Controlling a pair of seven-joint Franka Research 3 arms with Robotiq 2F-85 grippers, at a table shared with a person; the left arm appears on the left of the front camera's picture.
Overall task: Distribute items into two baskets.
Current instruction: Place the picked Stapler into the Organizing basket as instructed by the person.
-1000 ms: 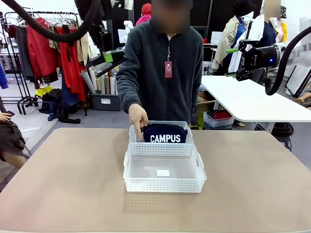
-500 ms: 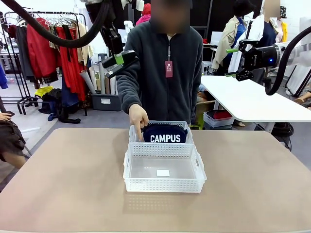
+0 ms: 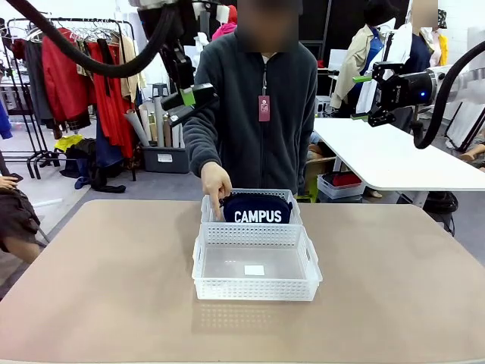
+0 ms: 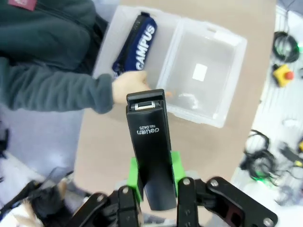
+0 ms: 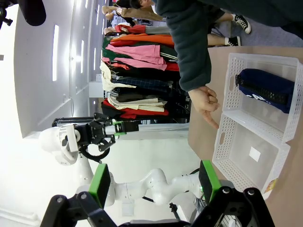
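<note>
Left wrist view: the left gripper (image 4: 152, 182) clamps the black stapler (image 4: 148, 144) at lower centre, its base hidden; the right gripper (image 5: 154, 184) stands apart.

Front camera: the far basket (image 3: 251, 196) sits mostly behind the near basket (image 3: 256, 262), and the pouch (image 3: 257, 208) shows just its upper part over that near wall. The person's fingertips (image 3: 217, 213) dip out of sight behind the rim. Up top, the left claw (image 3: 186, 105) is small and angled; the stapler (image 4: 150, 146) in it is hard to make out there. Left wrist camera: the stapler's rear end sticks out past the green pads (image 4: 175, 166).
</note>
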